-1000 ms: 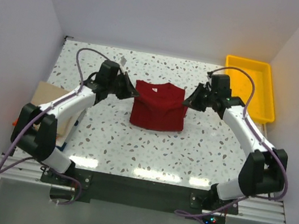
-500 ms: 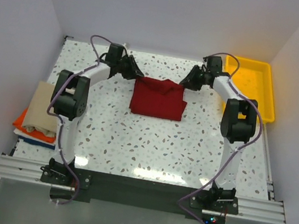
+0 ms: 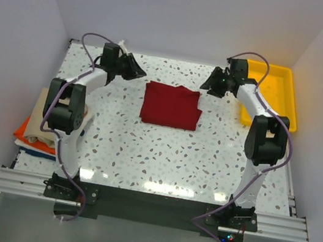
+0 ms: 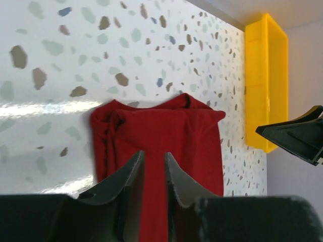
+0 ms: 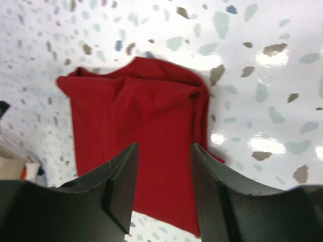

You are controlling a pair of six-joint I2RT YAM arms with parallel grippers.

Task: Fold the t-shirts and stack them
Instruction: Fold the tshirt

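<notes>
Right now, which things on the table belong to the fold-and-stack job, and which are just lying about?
Job:
- dark red t-shirt, folded, mid-table
- stack of folded shirts at the left edge: tan on top, orange and blue beneath

Lying about:
- yellow tray, far right corner

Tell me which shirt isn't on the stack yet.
The dark red shirt, lying folded alone in the middle of the table. The tan shirt, orange shirt and blue shirt are piled at its left edge.
</notes>
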